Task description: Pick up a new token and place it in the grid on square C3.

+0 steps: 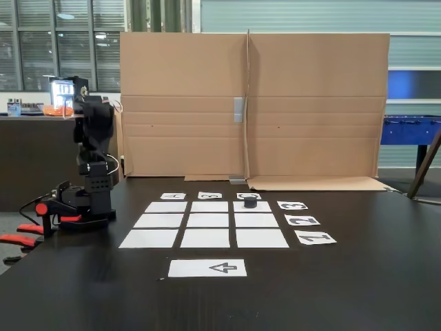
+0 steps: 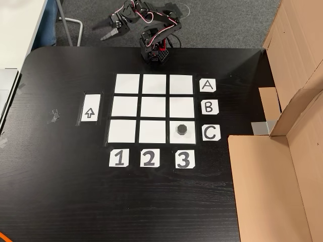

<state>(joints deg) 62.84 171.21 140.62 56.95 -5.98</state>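
Table [image 2: 60, 201]: black top; cardboard screen [image 1: 251, 103] stands across the upper half of the front fixed view, probably as a plain backdrop.

Grid [image 2: 154, 108]: nine white cells at frame centre in the top-down fixed view, labels A–C on its right edge, 1–3 below. Arrow sheet [image 2: 90, 108] lies left of it.

Arm [image 2: 159, 38]: folded at top centre, off the grid, still moving.

Square C3 [image 2: 187, 137]: lower-right cell.

Token [image 2: 181, 129]: sits on C3, upright, slightly above the cell's centre, nothing touching it. Placement looks complete.

Gripper [image 2: 108, 34]: upper left of the arm base, past the table edge, holding nothing; fingers parted.
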